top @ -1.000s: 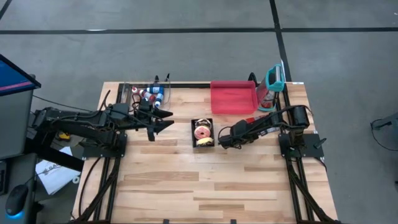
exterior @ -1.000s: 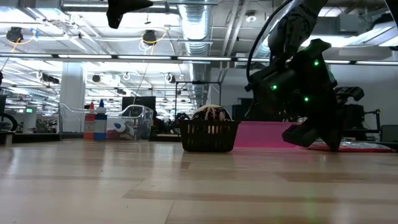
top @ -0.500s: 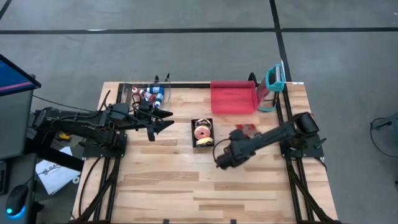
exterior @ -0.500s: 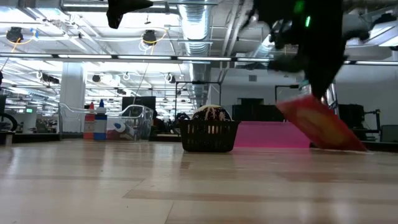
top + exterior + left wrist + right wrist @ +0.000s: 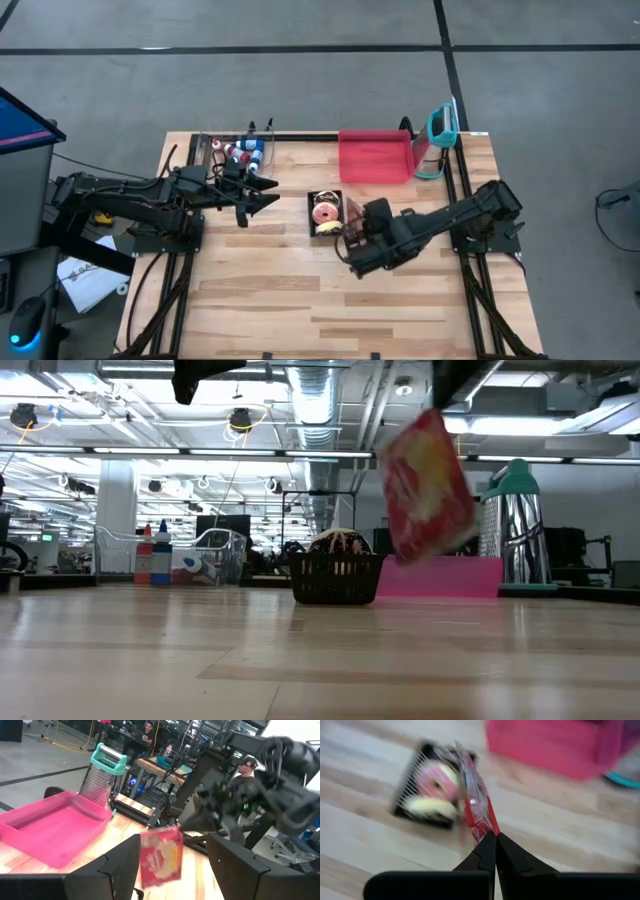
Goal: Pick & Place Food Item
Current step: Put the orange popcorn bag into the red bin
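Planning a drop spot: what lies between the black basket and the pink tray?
High view: only bare wood lies between the black basket and the pink tray. The red packet, pinched in the right gripper, hangs beside the basket.

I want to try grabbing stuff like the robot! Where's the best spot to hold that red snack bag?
Probably by its thin top edge, coming from above. The red snack bag is flat and floppy, so a pinch on the sealed edge lets it hang free. The right end effector is shut on that edge, with the bag off the table.
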Robot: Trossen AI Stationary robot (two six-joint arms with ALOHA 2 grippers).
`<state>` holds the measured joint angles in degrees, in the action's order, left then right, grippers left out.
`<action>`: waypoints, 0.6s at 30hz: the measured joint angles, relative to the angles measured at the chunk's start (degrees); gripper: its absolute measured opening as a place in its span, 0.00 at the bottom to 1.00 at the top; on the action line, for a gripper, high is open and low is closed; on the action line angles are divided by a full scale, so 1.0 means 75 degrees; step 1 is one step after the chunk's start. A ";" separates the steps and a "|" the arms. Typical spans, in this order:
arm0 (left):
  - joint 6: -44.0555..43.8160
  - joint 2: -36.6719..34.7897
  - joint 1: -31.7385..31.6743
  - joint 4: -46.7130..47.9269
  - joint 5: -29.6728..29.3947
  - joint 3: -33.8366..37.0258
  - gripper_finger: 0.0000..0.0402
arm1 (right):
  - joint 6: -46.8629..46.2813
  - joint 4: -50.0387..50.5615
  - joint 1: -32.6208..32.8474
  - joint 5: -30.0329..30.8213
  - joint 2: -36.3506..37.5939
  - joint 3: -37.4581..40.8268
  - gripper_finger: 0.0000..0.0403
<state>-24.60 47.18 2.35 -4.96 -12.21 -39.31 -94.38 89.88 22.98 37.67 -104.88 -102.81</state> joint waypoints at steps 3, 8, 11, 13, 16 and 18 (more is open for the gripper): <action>-0.0020 0.0000 0.0000 -0.0008 0.0008 0.0000 0.55 | 0.0251 0.0023 -0.0314 0.0562 -0.0003 -0.0478 0.00; 0.0005 0.0000 0.0000 -0.0044 0.0009 0.0000 0.55 | 0.1292 0.0015 -0.1352 0.1222 -0.0006 -0.0953 0.00; 0.0020 0.0000 0.0000 -0.0052 0.0009 0.0000 0.55 | 0.2046 0.0015 -0.2097 0.1394 -0.0009 -0.1085 0.00; 0.0024 0.0000 0.0000 -0.0075 0.0009 0.0000 0.55 | 0.2670 0.0012 -0.2604 0.1399 -0.0009 -0.1107 0.00; 0.0029 0.0000 0.0000 -0.0092 0.0009 0.0000 0.55 | 0.3640 0.0018 -0.3350 0.1521 -0.0009 -0.1107 0.00; 0.0035 0.0000 0.0000 -0.0094 0.0009 0.0000 0.55 | 0.4259 0.0018 -0.3843 0.1625 -0.0009 -0.1107 0.00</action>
<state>-24.34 47.18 2.35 -5.67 -12.14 -39.31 -62.43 90.02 -5.85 49.86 -104.95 -111.11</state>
